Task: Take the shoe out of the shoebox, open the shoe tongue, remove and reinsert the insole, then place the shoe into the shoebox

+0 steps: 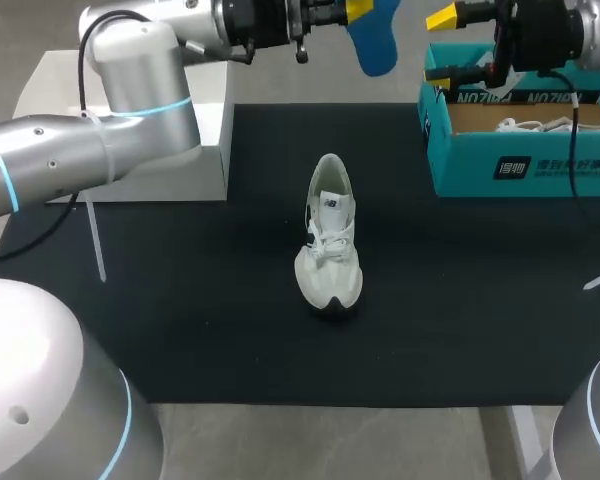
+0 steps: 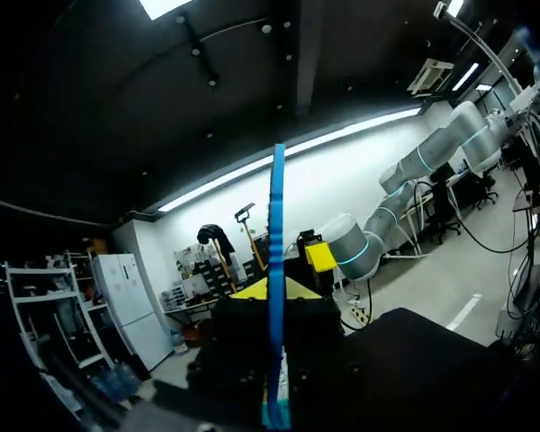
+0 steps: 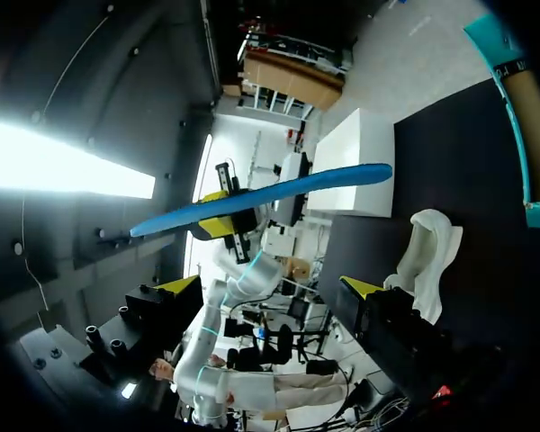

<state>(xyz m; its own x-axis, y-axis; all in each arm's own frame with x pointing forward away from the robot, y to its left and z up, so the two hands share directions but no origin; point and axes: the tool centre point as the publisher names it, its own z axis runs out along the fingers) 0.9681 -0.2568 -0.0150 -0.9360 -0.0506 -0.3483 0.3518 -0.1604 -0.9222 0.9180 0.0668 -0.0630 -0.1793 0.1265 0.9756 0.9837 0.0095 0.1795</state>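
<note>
Blue insole (image 1: 375, 45) pinched aloft in left jaws; right jaws wide.
Next, probably: slide back into shoe (image 1: 328, 240) on worktop (image 1: 180, 330).

Open worktop (image 1: 180, 300) all round the lone shoe (image 1: 329, 235); shoebox (image 1: 525, 150) blocks far right, white block (image 1: 208, 140) far left, insole (image 1: 376, 45) clamped high in the left pincer (image 1: 360, 12).

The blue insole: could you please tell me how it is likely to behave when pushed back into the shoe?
Probably bendy: the blue insole looks very thin edge-on in the left wrist view. Likely light, as it juts from the left gripper with little droop. It may buckle entering the shoe.
</note>
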